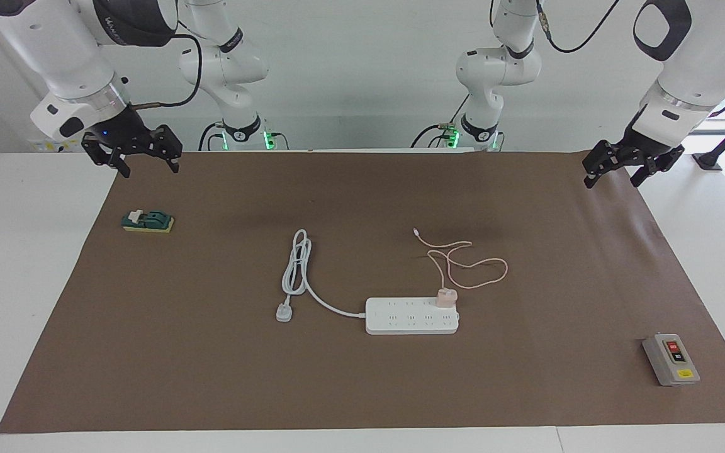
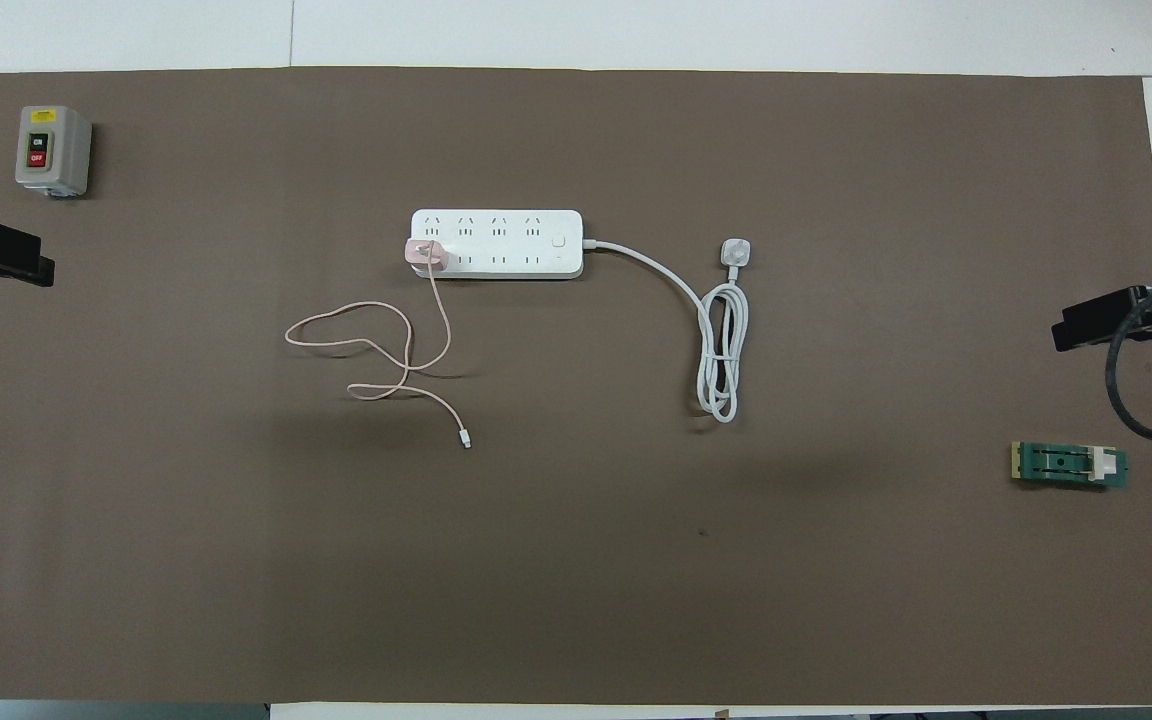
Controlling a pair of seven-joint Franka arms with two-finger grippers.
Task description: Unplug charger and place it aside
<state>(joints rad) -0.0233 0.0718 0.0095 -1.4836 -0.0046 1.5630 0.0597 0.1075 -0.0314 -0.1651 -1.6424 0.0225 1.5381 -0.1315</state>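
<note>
The pale pink charger (image 1: 445,297) is plugged into the white power strip (image 1: 400,316) at the strip's end toward the left arm, in the socket row nearer to the robots. It also shows in the overhead view (image 2: 426,253) on the strip (image 2: 516,243). Its thin pink cable (image 1: 471,264) lies in loose loops on the mat, nearer to the robots than the strip. My left gripper (image 1: 614,179) is open and empty, up over the mat's edge at the left arm's end. My right gripper (image 1: 151,171) is open and empty, up over the mat's edge at the right arm's end.
The strip's thick white cord (image 1: 296,270) is coiled on the mat toward the right arm's end, and its plug (image 1: 284,313) lies beside it. A grey box with red and black buttons (image 1: 671,360) stands at the left arm's end. A green switch block (image 1: 148,221) lies nearer to the robots than the right gripper.
</note>
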